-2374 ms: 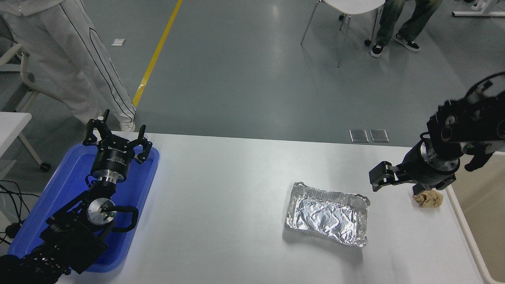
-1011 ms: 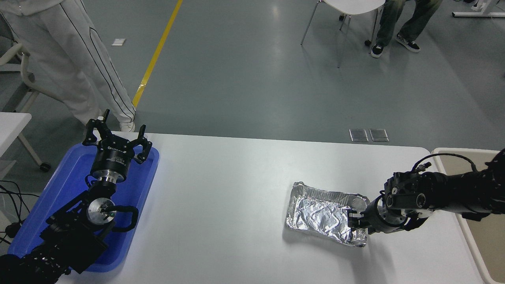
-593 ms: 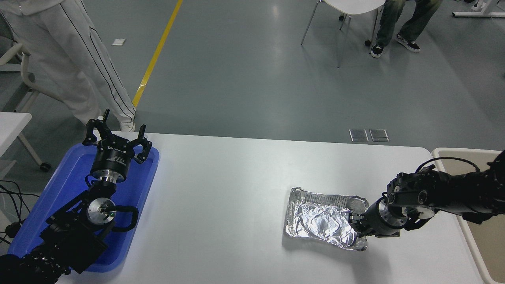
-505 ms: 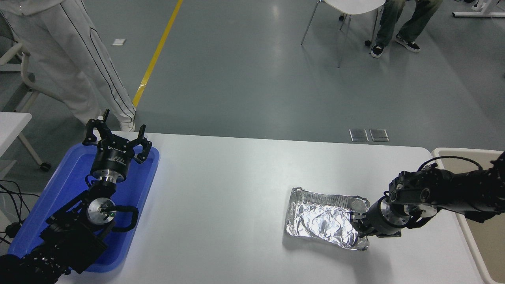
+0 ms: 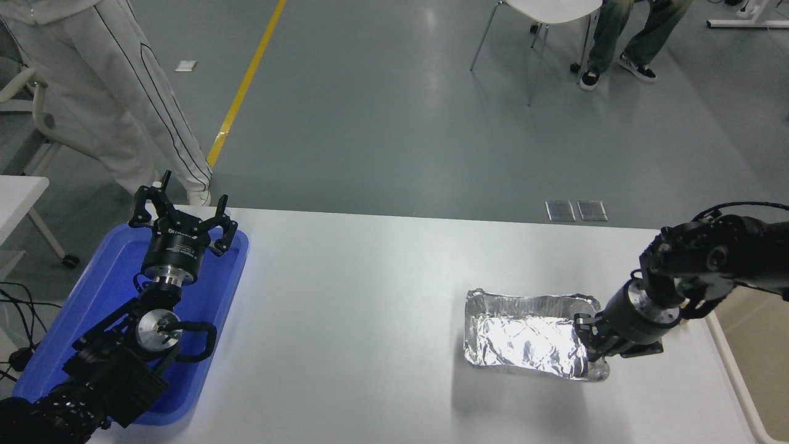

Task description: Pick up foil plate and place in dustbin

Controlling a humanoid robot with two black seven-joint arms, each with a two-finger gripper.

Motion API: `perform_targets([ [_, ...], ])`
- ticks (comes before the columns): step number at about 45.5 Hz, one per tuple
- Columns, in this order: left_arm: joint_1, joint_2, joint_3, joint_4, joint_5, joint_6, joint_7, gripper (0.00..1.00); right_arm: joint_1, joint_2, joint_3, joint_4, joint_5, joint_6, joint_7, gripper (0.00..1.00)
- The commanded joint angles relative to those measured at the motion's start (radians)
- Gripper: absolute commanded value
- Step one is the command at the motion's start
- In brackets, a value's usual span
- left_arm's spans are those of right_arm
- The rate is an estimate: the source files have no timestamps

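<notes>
One edge of the foil plate (image 5: 530,336) is pinched by the closed right gripper (image 5: 590,341); since half a second ago it has been raised and drawn right, toward the dustbin (image 5: 733,370); carrying over is judged next; the left gripper (image 5: 182,216) is parked spread above the blue tray (image 5: 92,296).

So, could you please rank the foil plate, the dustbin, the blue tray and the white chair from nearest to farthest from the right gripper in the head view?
1. Foil plate: gripped at its right end by the right gripper.
2. Dustbin: right edge.
3. White chair: far floor.
4. Blue tray: table's left end.
</notes>
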Motion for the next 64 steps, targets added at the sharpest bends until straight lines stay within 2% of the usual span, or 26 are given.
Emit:
perform_targets([
  [1,-0.001,0.0,0.0,0.002,0.0,0.0,0.0,1.0,0.193,-0.041,-0.099,0.144,-0.041,0.024,0.0,0.0],
  [12,0.001,0.0,0.0,0.0,0.0,0.0,0.0,1.0,0.326,-0.065,-0.135,0.173,-0.044,0.181,0.0,0.0],
  [20,0.001,0.0,0.0,0.002,0.0,0.0,0.0,1.0,0.385,-0.08,-0.138,0.176,-0.046,0.231,0.0,0.0],
  [64,0.001,0.0,0.0,0.0,0.0,0.0,0.0,1.0,0.862,-0.148,-0.319,0.254,-0.06,0.232,0.001,0.0],
])
